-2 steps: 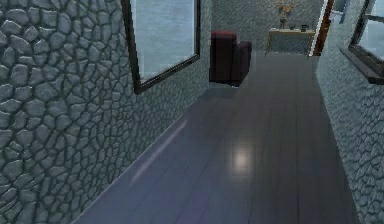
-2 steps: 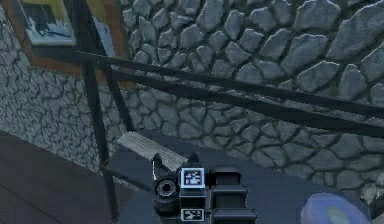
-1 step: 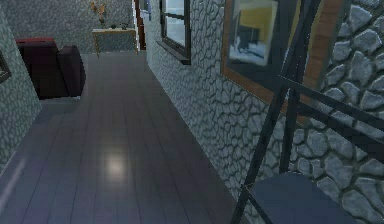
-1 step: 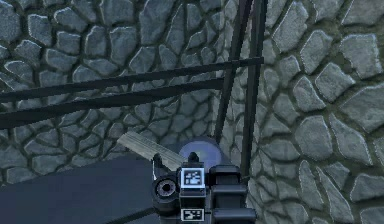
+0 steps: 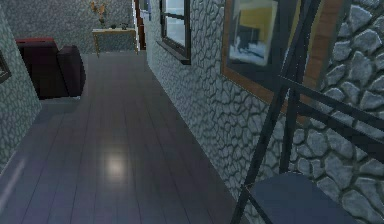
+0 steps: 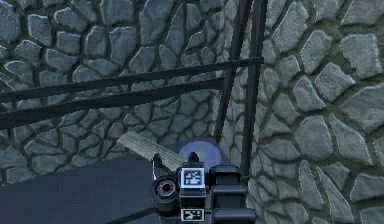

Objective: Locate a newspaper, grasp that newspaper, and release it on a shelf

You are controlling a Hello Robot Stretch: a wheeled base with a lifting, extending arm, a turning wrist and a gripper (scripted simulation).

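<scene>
Arm (image 6: 228,200): enters at the near edge of the arm side view, just right of centre, with two white marker squares (image 6: 191,178) at its far end.

Gripper (image 6: 160,168): dark body just left of the markers, fingers directed toward the shelf board. The fingers hold the pale grey sheet.

Shelf (image 6: 120,95): dark metal frame with slanted bars and two uprights, standing against the stone wall (image 6: 320,90). Its dark board occupies the near left of the arm side view. In the forward view the shelf (image 5: 300,198) stands at the near right, its bars crossing in front of a framed picture (image 5: 262,40).

Sheet (image 6: 148,143): pale grey, flat, held in the gripper's fingers, above the board. Shape and colour are consistent with a newspaper. A pale blue round item (image 6: 203,153) lies just right of the sheet, beyond the markers.

Other items, forward view:
- dark plank floor (image 5: 110,150)
- window (image 5: 176,25) on the right wall
- dark red armchair (image 5: 50,65), far left
- small table (image 5: 113,35) at the far end
</scene>
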